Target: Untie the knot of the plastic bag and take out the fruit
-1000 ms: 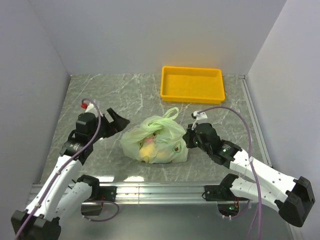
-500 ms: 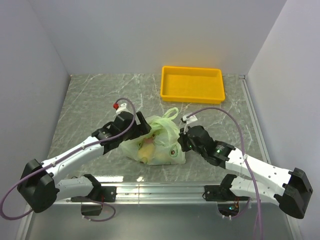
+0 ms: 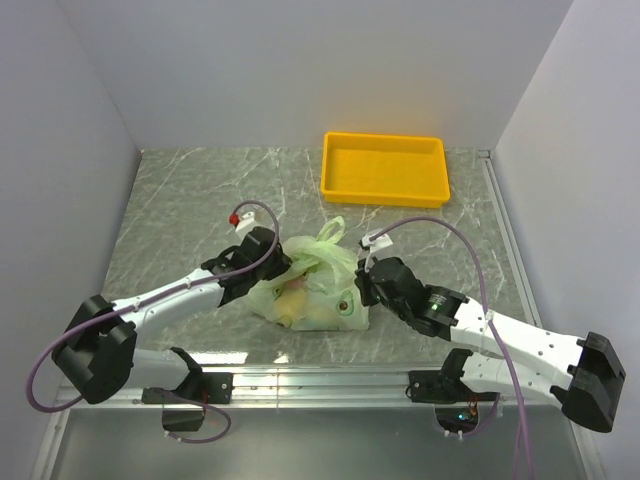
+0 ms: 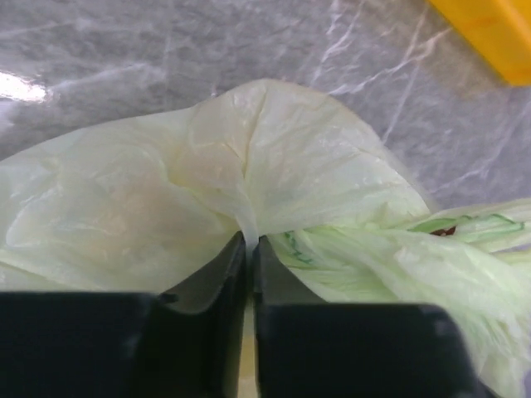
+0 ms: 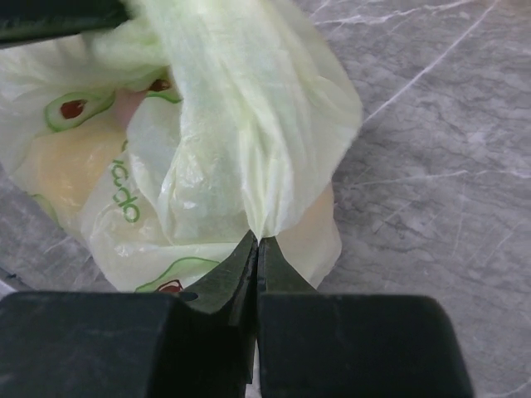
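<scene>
Two clenched grips on one plastic bag (image 3: 312,290) lying on the table (image 3: 200,190): left gripper (image 4: 249,242) pinching a fold on its left flank, right gripper (image 5: 255,240) pinching a fold on its right; fruit (image 3: 297,301) only a yellowish blur through the film, knot lost among bunched loops (image 3: 330,232).

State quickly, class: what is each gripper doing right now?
Left gripper: closed, pinching the plastic bag.
Right gripper: closed, pinching a fold of the plastic bag.

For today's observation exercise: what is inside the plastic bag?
Through the plastic bag, pale yellow and pinkish fruit shows; the crinkled film hides which kinds and how many.
</scene>
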Tool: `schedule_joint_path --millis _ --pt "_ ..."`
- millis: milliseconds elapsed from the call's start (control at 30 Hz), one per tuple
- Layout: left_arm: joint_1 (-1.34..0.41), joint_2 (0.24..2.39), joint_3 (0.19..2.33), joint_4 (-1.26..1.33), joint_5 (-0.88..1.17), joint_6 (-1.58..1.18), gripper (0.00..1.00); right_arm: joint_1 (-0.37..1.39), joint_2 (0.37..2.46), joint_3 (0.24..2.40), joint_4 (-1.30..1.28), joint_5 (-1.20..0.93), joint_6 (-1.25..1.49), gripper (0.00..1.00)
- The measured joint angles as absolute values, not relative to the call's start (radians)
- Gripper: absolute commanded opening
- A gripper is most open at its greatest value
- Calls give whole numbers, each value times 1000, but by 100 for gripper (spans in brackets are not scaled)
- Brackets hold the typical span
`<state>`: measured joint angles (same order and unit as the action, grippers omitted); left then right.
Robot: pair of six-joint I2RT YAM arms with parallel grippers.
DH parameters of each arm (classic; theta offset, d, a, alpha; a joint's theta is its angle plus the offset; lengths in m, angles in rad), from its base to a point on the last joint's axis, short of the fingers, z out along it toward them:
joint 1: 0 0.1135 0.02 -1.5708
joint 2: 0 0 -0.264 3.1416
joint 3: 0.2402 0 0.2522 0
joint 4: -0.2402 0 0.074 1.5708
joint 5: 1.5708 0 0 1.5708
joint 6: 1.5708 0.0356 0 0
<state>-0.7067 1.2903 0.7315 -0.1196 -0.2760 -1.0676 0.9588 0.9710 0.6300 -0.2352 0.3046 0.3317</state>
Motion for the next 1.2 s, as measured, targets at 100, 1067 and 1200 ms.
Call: schedule_joint_path --millis 100,1067,1200 --pt "-700 1287 715 -126 -283 -1056 1 959 965 630 -245 344 331 0" --pt "-246 1048 888 -411 528 -538 1 1004 1145 1148 -374 313 134 79" --pt "-246 1040 895 -439 531 -530 1 1001 1327 1159 -369 403 62 78"
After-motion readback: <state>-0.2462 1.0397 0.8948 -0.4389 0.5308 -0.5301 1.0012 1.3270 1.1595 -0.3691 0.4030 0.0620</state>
